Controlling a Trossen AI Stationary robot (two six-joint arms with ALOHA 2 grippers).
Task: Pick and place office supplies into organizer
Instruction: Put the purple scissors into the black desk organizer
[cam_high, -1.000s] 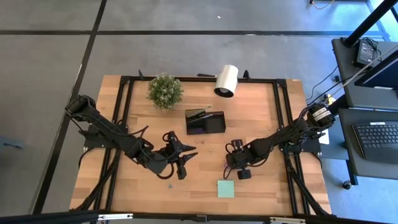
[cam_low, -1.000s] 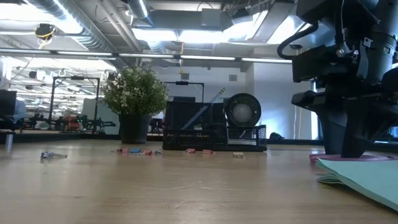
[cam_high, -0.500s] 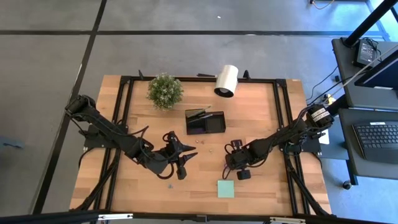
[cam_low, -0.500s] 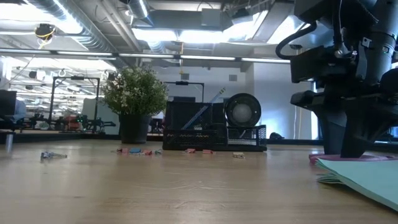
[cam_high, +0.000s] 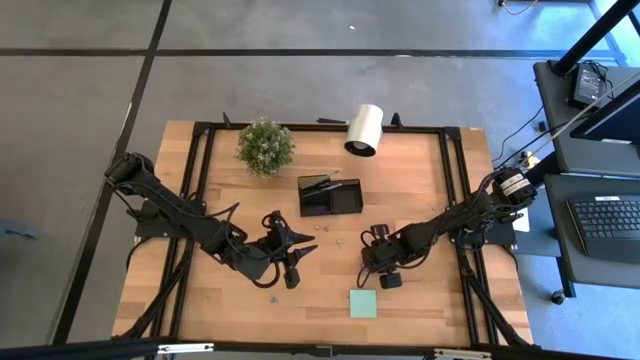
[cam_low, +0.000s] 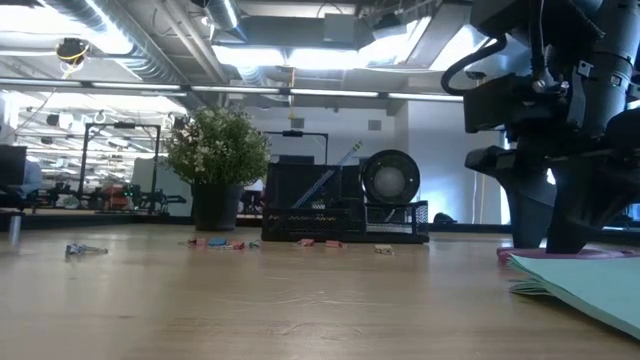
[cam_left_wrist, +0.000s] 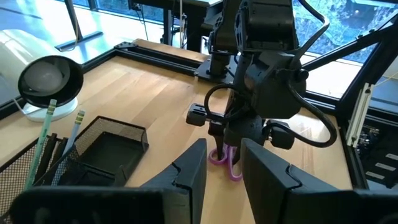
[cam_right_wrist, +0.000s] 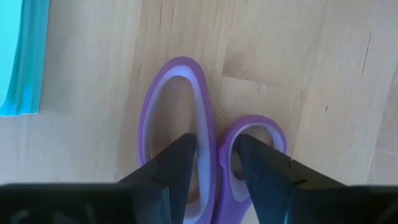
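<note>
While lowered, right jaws (cam_right_wrist: 214, 165) straddle scissors (cam_right_wrist: 208, 134) handles.

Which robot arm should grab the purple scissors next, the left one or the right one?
The right one, probably. The right gripper is already down over the scissors, its open fingers either side of the handle loops. The left gripper hovers farther off, open, and only faces them from across the table.

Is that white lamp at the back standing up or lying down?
Standing up: the white lamp rests on its base, its round open end facing the low camera.
</note>
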